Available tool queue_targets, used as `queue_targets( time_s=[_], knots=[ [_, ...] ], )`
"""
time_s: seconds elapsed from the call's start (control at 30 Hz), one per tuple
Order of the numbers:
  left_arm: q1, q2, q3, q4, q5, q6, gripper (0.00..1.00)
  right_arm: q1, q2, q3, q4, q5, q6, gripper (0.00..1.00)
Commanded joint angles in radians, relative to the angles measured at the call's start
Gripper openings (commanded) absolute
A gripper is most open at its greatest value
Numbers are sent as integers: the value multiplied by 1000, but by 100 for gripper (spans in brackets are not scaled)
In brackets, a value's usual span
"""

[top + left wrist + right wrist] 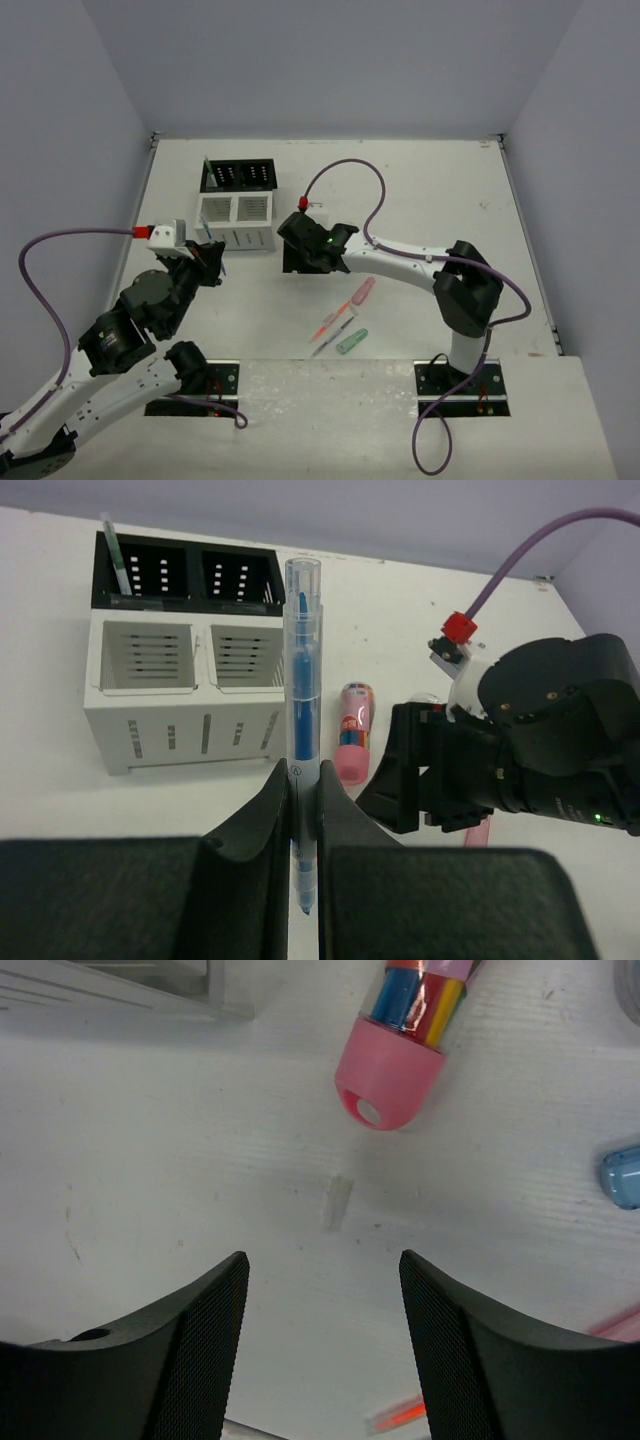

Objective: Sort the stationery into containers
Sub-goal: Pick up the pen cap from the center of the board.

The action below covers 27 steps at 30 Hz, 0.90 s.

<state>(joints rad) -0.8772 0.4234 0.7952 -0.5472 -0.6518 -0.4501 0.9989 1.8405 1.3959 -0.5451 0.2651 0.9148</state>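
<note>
A clear-barrelled blue pen (302, 710) stands upright at centre frame, pinched between the narrowed fingers of the left end effector (303, 795). At upper left sits the organiser (180, 735), with a green pen (117, 555) in its black rack. A pink patterned tube (353, 730) lies on the bench (60, 810) just right of the white box. The right end effector (322, 1300) hangs wide open, gripping nothing, over bare bench below the tube's pink cap. In the top view, a pink capsule (363, 291) and a green capsule (352, 341) lie at lower centre.
</note>
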Motion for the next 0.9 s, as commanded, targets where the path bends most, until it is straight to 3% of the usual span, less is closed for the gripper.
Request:
queue_targets(
  time_s=[0.0,0.27,0.87],
  knots=[
    [6,-11,-12,23,37,41,0,14,92,121,-66,107,87,62],
    [6,-15,-24,39,68,64,0,43,193,189,-155,169,152,54],
    [6,-36,-34,46,91,57,0,57,281,211,-134,134,152,38]
  ],
)
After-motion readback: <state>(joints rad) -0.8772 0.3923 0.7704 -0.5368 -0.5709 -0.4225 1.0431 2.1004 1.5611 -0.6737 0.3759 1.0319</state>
